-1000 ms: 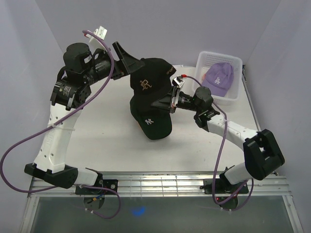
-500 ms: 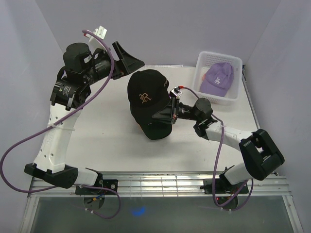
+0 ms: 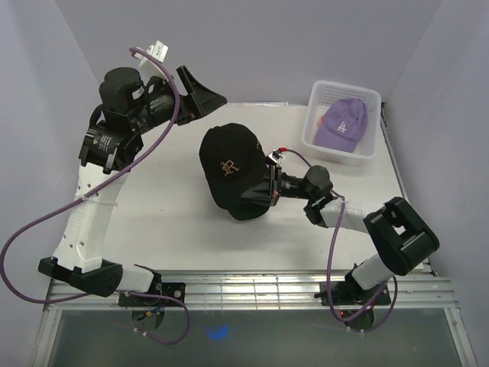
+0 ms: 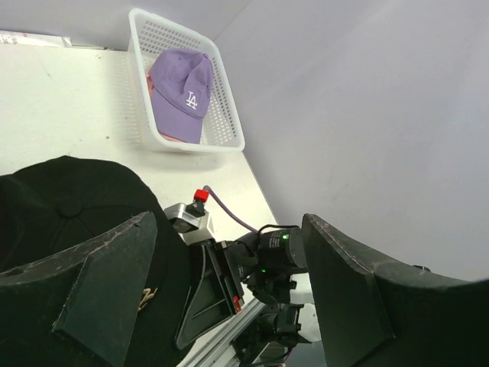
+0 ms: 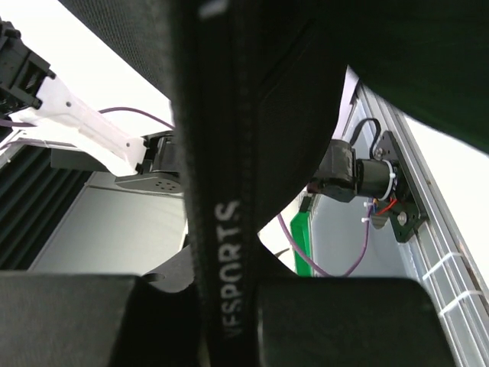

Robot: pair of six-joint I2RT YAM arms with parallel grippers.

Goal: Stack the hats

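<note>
A black cap with a gold logo [image 3: 228,157] sits on top of another dark cap, whose brim [image 3: 248,212] shows below it, in the middle of the table. My right gripper [image 3: 258,191] is shut on the black cap's brim, pinched between the fingers [image 5: 344,321]. My left gripper [image 3: 202,93] is open and empty, raised above and to the left of the caps. Its view looks down on the black cap [image 4: 69,199]. A lavender cap [image 3: 341,122] lies in the basket, also seen from the left wrist [image 4: 179,84].
The white mesh basket [image 3: 344,86] stands at the back right corner, and it shows in the left wrist view [image 4: 229,138] with some pink cloth under the lavender cap. White walls close the table at the left, back and right.
My right gripper has carried the black cap down onto the dark cap, covering its white logo. The left arm has not moved.
</note>
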